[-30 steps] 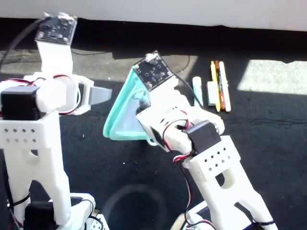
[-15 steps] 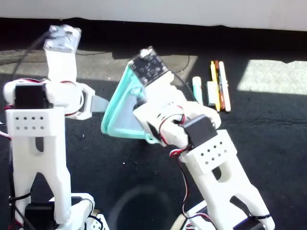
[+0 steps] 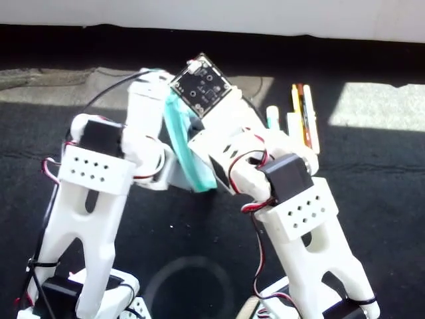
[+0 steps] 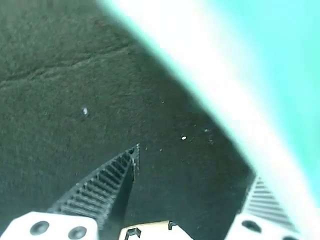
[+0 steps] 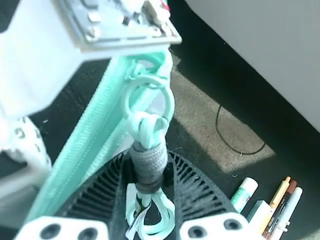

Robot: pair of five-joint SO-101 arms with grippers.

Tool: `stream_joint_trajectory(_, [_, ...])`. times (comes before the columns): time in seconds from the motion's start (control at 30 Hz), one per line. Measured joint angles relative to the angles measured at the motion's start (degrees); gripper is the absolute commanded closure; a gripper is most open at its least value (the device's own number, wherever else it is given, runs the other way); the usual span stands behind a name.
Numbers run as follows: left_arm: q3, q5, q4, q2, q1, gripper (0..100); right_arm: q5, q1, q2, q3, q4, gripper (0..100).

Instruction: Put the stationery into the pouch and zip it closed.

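R gripper [image 5: 147, 161] pinches zip pull cord [image 5: 149, 142] of pouch [image 5: 95, 142] — L gripper [image 4: 195, 167] wide apart, by pouch edge.

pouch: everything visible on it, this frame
The pouch is mint-green and looks like soft plastic or fabric, with a matching zipper band along one edge. A ring on the zip carries a knotted pull cord; the right tool is shut on that cord. The pouch stands on edge, tilted, between the two arms. The left tool is open close to its pale edge.

A thin black cable [image 5: 218, 131] lies on the dark felt mat [image 3: 372, 199], near a white wall [image 3: 265, 13].
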State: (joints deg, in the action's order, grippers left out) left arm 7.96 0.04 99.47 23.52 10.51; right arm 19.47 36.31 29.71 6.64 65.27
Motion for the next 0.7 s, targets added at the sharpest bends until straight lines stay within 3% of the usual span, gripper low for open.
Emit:
stream_joint_trajectory(0.27, [-6.7,0.1,0.0,0.0,1.6,65,0.1,-0.1,0.0,-0.1,-3.0,99.3])
stream_joint_trajectory(0.57, [-6.9,-0.1,0.6,0.1,-8.1,65,0.1,-0.1,0.0,-0.1,-0.6,99.3])
stream_joint_trajectory(0.7, [-7.3,-3.7,0.8,3.3,-12.5,65,0.1,0.0,0.0,0.0,-0.6,99.3])
